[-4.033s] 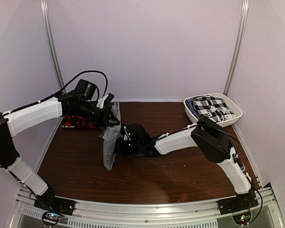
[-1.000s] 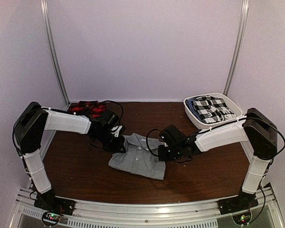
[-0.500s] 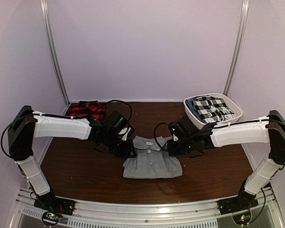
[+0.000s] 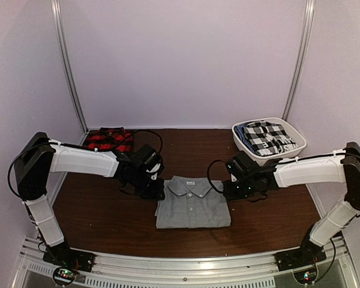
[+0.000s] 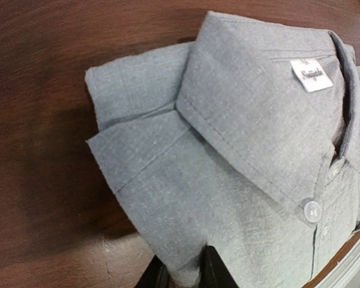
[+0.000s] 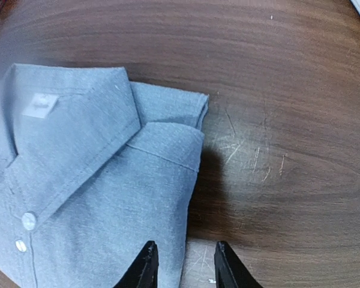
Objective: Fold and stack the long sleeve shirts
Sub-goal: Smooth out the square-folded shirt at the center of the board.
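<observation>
Grey shirt [image 4: 192,207] spans lengthwise from left gripper [image 4: 158,192], grip unclear, to right gripper [image 4: 228,191], parted, empty; collar [image 4: 189,185] points away.

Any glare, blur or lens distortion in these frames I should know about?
Top external: soft, even light; the wide-angle lens bows the frame posts. Left wrist: the grey shirt is sharp, with a heavy shadow on the table to its left. Right wrist: pale sheen on the wood along the top, scratches crisp, upper-left corner soft.
</observation>
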You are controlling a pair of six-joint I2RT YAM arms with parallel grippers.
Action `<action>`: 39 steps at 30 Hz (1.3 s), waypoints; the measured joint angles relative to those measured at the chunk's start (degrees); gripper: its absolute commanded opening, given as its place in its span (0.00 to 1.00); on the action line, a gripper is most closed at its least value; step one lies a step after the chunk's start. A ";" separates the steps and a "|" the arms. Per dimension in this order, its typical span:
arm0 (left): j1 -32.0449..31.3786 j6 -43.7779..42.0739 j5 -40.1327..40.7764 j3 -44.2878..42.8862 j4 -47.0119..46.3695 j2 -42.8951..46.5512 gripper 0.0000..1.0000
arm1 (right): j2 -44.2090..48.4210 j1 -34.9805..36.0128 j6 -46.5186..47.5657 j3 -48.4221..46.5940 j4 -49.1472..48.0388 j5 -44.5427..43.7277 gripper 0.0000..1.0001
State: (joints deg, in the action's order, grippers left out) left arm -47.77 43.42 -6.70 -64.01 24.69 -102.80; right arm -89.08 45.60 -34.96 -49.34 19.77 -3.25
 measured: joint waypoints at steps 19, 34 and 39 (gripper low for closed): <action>1.22 -1.31 -0.31 3.43 -0.79 0.02 0.06 | -6.08 0.57 -2.95 -4.68 -9.51 3.10 0.23; 2.01 -1.55 1.11 4.76 -0.57 3.52 0.17 | -4.85 -2.80 -2.80 0.26 -10.58 3.89 0.31; 4.20 -1.51 3.37 5.07 -0.59 8.76 0.27 | -0.07 -1.11 -2.47 -0.98 -8.44 2.73 0.46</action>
State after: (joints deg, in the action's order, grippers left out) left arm -43.57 41.91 -3.33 -58.94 24.10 -94.04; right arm -89.14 44.49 -37.43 -50.33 11.33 -0.51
